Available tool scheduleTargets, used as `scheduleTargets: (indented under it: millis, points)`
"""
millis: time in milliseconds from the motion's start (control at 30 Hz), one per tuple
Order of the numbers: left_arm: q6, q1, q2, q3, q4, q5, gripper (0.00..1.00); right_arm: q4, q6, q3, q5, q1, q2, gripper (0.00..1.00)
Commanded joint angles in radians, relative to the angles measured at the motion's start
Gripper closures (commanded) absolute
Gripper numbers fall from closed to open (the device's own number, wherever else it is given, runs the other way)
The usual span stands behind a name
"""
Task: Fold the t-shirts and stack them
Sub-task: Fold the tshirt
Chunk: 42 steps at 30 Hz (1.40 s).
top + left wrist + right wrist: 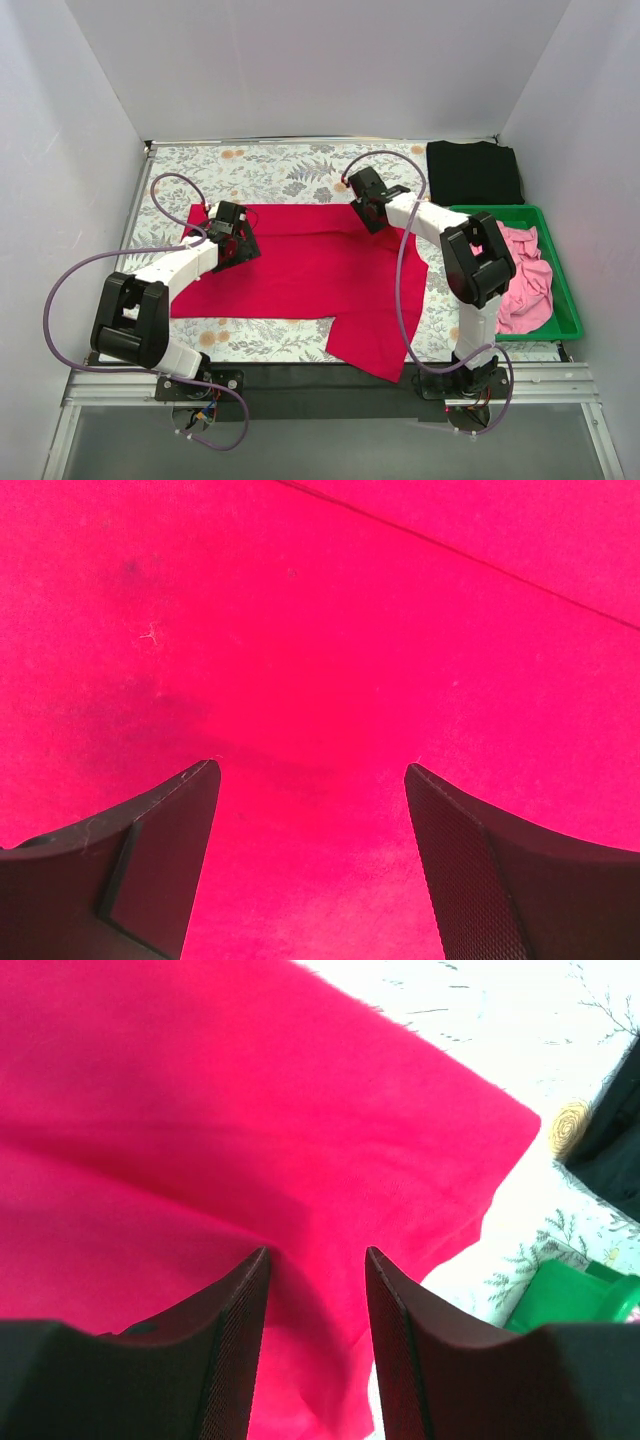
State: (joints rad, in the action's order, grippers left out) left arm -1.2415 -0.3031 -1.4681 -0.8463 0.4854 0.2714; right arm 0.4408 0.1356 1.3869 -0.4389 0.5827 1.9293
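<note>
on the floral tablecloth [270, 170], seen from overhead, a crimson t-shirt [310, 270] lies spread across the middle, mostly flat, with one part reaching down toward the near edge of the table on the right. a black t-shirt [472, 172] sits folded at the far right corner. just in front of it a green bin [568, 300] holds crumpled pink t-shirts [525, 275]. the left gripper [238, 243] is low over the left part of the crimson cloth, and the right gripper [368, 215] is at the cloth's far edge, right of centre. from up here i cannot tell how either pair of jaws stands. at the left wrist, the view is filled with crimson t-shirt [320, 630], smooth, with a thin seam [450, 550] running slantwise across the upper right. the left gripper [312, 770] has its jaws wide apart with nothing between them, only cloth below. at the right wrist, the right gripper [317, 1255] has its jaws apart too, with a narrower gap, above the crimson t-shirt [200, 1110]. a soft ridge in the cloth runs toward the fingers [235, 1330]; whether they touch the cloth i cannot tell. the shirt's corner ends to the right on the floral tablecloth [470, 1020]. past it show a piece of the black t-shirt [615, 1150] and a corner of the green bin [560, 1295].
</note>
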Motion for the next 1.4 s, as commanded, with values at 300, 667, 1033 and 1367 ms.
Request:
scheduleTargets:
  millis: [300,667,1033,1367]
  points:
    - [0.016,-0.004,-0.008,-0.03,-0.011,-0.018,0.31,-0.017,-0.011,0.063,0.138,-0.072,-0.015,0.61]
    - [0.005,-0.005,-0.008,-0.04,-0.01,-0.028,0.31,-0.071,0.104,-0.066,0.384,-0.003,-0.115,0.63]
    - [0.014,-0.005,0.015,-0.036,0.004,-0.015,0.32,-0.07,0.125,-0.049,0.393,0.014,-0.027,0.72]
    - [0.014,-0.005,0.023,-0.023,0.007,-0.008,0.32,-0.07,0.133,-0.055,0.359,0.014,0.026,0.71]
